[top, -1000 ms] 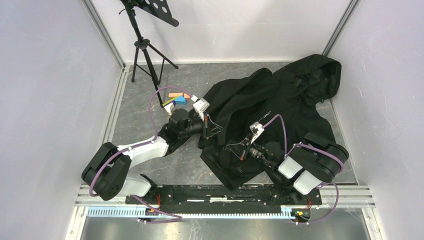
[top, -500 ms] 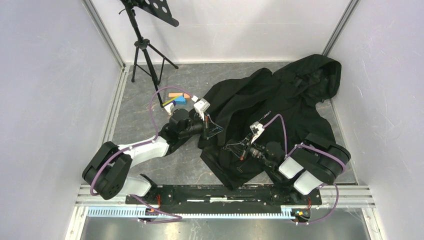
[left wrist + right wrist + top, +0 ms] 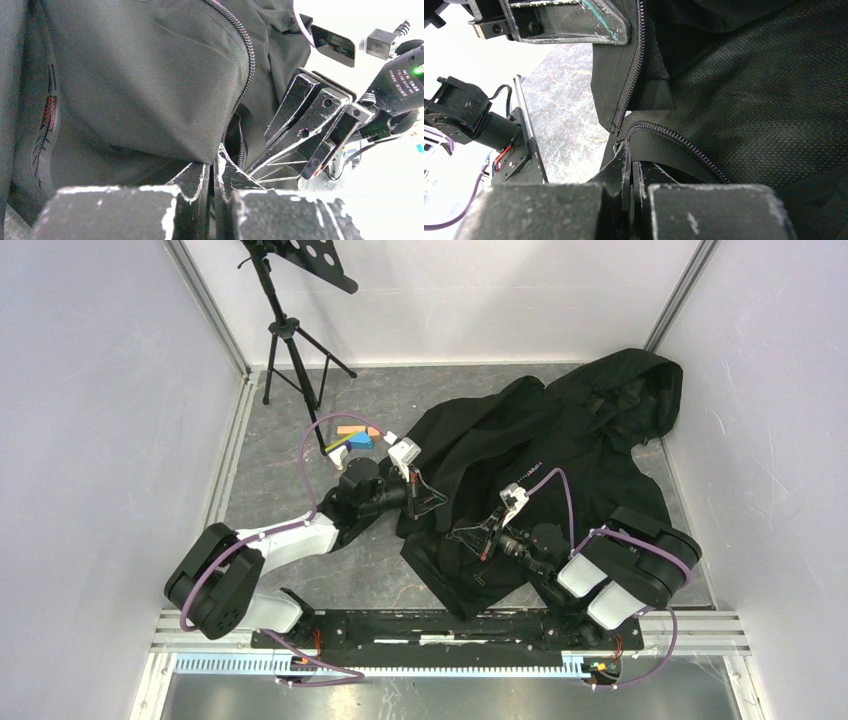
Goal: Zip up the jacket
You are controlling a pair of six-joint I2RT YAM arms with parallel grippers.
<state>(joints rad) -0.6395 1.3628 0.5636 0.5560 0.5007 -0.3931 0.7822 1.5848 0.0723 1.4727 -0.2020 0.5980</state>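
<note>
Across the table (image 3: 270,490), the jacket (image 3: 600,430) lies diagonally, hood far-right.

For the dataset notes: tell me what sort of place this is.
Probably a lab robot cell: left arm and right arm bolted to a rail at the table's near edge, plain white walls boxing it in, a tripod in the far corner.

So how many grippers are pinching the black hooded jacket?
2. The left gripper pinches the zip edge of the black hooded fabric jacket; the right gripper pinches a zip edge nearer the hem.
</note>
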